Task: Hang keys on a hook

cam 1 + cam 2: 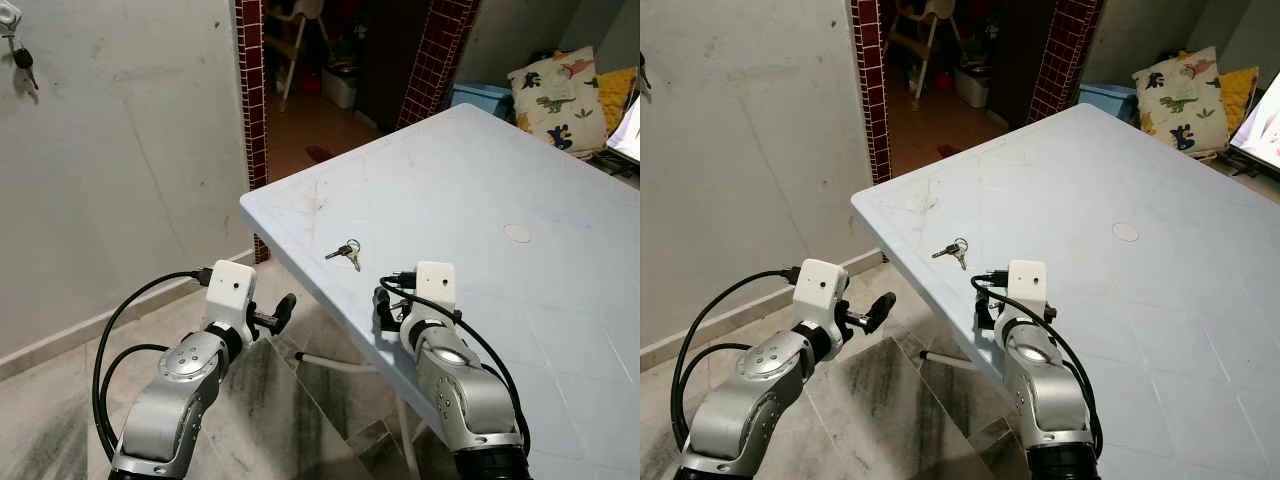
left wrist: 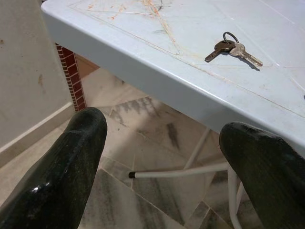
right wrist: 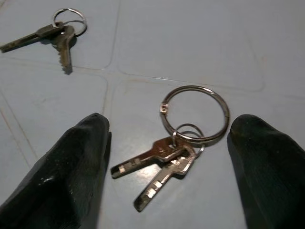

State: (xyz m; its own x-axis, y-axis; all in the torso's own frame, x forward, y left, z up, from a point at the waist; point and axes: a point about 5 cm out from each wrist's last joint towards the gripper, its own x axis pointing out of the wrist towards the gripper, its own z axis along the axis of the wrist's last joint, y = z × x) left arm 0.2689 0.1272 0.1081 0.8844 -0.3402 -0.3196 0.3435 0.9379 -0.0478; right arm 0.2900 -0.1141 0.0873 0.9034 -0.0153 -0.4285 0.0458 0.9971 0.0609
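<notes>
A big-ringed bunch of two keys (image 3: 183, 143) lies flat on the pale blue table (image 1: 480, 190) near its front edge. My right gripper (image 3: 170, 123) is low over it, open, one finger on each side, not touching. A smaller key set (image 1: 345, 251) lies a little farther in on the table. Another bunch of keys (image 1: 22, 60) hangs from a hook (image 1: 9, 18) high on the white wall at the far left. My left gripper (image 1: 283, 310) is open with nothing in it, held over the floor just off the table's corner.
The table's white legs (image 1: 335, 365) stand over the tiled floor (image 1: 60, 400) below my left arm. A brick-tiled doorway (image 1: 252, 90) opens behind the table. Dinosaur-print pillows (image 1: 558, 95) and a blue box (image 1: 482, 97) sit at the back right. A round cap (image 1: 517, 233) marks the tabletop.
</notes>
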